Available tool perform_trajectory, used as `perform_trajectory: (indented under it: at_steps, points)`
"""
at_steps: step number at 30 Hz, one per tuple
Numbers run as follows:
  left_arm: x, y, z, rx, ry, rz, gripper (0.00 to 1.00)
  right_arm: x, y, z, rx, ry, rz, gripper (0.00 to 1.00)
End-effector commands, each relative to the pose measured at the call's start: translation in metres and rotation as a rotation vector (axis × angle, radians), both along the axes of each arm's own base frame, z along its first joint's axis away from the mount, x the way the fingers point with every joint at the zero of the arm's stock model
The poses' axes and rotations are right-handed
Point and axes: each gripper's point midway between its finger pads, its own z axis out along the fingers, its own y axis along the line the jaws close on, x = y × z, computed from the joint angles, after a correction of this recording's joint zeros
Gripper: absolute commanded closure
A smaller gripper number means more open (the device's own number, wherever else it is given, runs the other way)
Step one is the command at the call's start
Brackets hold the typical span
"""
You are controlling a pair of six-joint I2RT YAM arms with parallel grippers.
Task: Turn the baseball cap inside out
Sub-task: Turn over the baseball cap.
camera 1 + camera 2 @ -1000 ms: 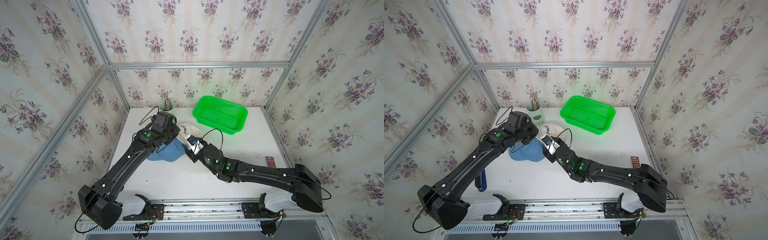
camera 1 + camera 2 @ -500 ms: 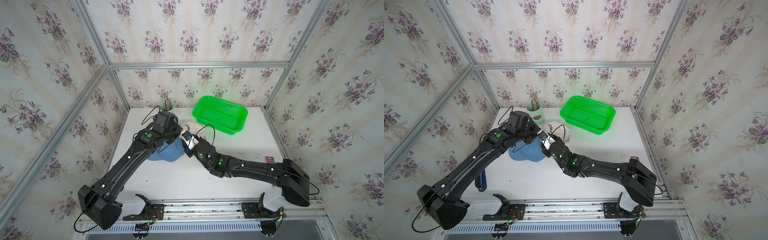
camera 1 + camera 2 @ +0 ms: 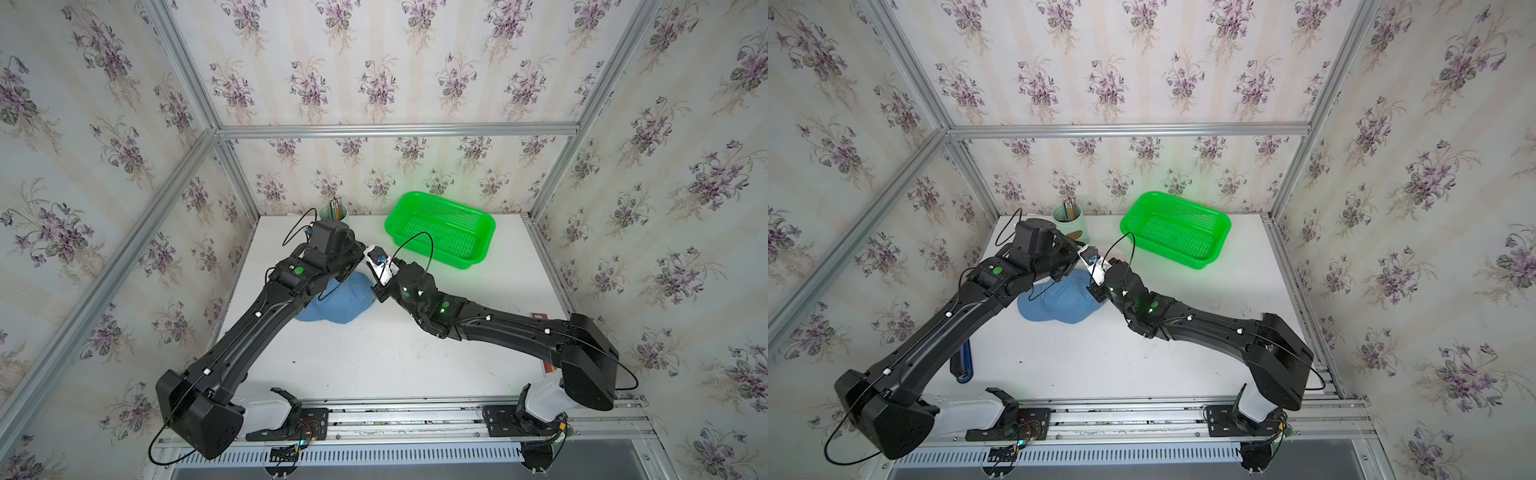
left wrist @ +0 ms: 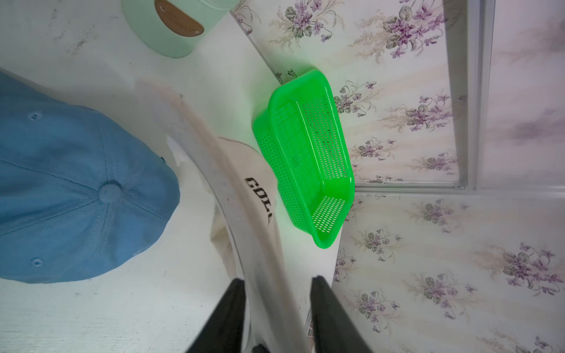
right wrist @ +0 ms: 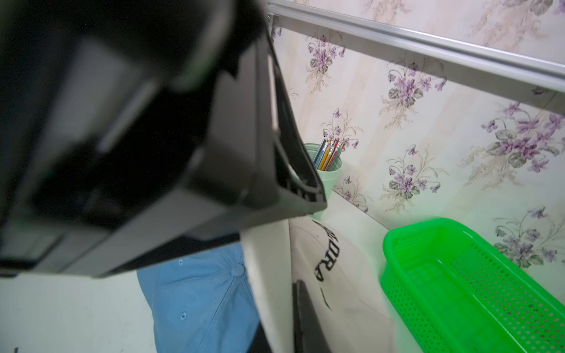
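- The white cap (image 4: 255,195) is at the back of the bench (image 3: 374,361), between the blue cap (image 3: 340,303) and the basket (image 3: 486,243). The two wrists meet above it and hide nearly all of it in both top views.
- The left end effector (image 4: 278,279) stands half wide. A long band of the white cap's edge runs out from between its fingers (image 4: 232,305), and neither finger seems to press on it.
- The right end effector (image 5: 284,305) is clamped on white cap cloth. One finger (image 5: 301,318) shows on the lettered side and the other on the blue cap's side.
- So both arms are at the cap, but only the right has a hold. Any pull or fold probably has to start from there, unless the left closes again.
- The band's long axis points away from the left end effector toward the cup (image 4: 171,27).
- The crown bulges to the basket side of that band.
- I cannot tell whether the crown rests on the bench or hangs clear.
- The blue cap lies crown-up, just beside the white one and free of both arms.
- The basket is empty.
- The cup holds pencils (image 5: 328,152).
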Motion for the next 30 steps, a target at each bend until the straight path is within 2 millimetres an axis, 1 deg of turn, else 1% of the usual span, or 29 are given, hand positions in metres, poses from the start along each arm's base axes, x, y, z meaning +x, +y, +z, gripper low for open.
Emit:
perform_trajectory:
  at_steps: [1,2,3,6,7,9,10,11,12,15,16,17,18,19,21,24,27,29,30]
  points:
    - [-0.004,-0.01,0.012,0.066,-0.075,-0.138,0.46,0.008,-0.024,-0.015,0.064,0.136,-0.064,1.0]
    - [-0.004,-0.008,0.014,0.089,-0.091,-0.138,0.4,0.009,-0.03,-0.014,0.09,0.158,-0.062,1.0]
    - [-0.004,-0.004,0.015,0.109,-0.1,-0.132,0.39,0.011,-0.038,-0.013,0.12,0.181,-0.06,1.0]
    - [0.0,0.002,0.029,0.178,-0.177,-0.158,0.32,0.015,-0.058,-0.009,0.178,0.229,-0.055,1.0]
    - [0.002,0.001,0.038,0.216,-0.227,-0.191,0.32,0.018,-0.065,-0.007,0.197,0.252,-0.06,1.0]
    - [0.0,-0.004,0.05,0.303,-0.3,-0.271,0.34,0.023,-0.075,-0.002,0.245,0.305,-0.055,1.0]
    - [-0.002,-0.011,0.057,0.356,-0.36,-0.336,0.36,0.025,-0.08,0.004,0.271,0.325,-0.052,1.0]
    - [-0.005,-0.017,0.059,0.414,-0.405,-0.39,0.38,0.025,-0.084,0.011,0.297,0.341,-0.046,1.0]
    - [-0.008,-0.022,0.057,0.461,-0.434,-0.436,0.4,0.026,-0.088,0.017,0.32,0.358,-0.043,1.0]
    - [-0.027,-0.048,0.048,0.561,-0.546,-0.626,0.44,0.032,-0.102,0.036,0.411,0.44,-0.005,1.0]
    - [-0.037,-0.058,0.044,0.585,-0.593,-0.696,0.44,0.036,-0.109,0.041,0.448,0.467,0.01,1.0]
    - [-0.046,-0.064,0.04,0.619,-0.626,-0.731,0.44,0.039,-0.115,0.046,0.482,0.489,0.021,1.0]
    - [-0.052,-0.07,0.036,0.639,-0.646,-0.765,0.48,0.045,-0.125,0.049,0.508,0.501,0.014,1.0]
    - [-0.058,-0.074,0.031,0.654,-0.662,-0.801,0.49,0.049,-0.132,0.053,0.531,0.512,0.023,1.0]
    - [-0.069,-0.086,0.023,0.667,-0.685,-0.861,0.51,0.051,-0.135,0.059,0.562,0.535,0.045,1.0]
    - [-0.084,-0.109,0.013,0.67,-0.74,-0.948,0.5,0.055,-0.134,0.061,0.593,0.575,0.071,1.0]
    - [-0.078,-0.121,-0.001,0.727,-0.716,-0.942,0.5,0.054,-0.128,0.063,0.639,0.619,0.11,1.0]
    - [-0.067,-0.121,-0.009,0.753,-0.688,-0.896,0.5,0.053,-0.126,0.063,0.664,0.644,0.124,1.0]
    - [-0.064,-0.121,-0.01,0.755,-0.688,-0.875,0.51,0.053,-0.125,0.064,0.672,0.649,0.128,1.0]
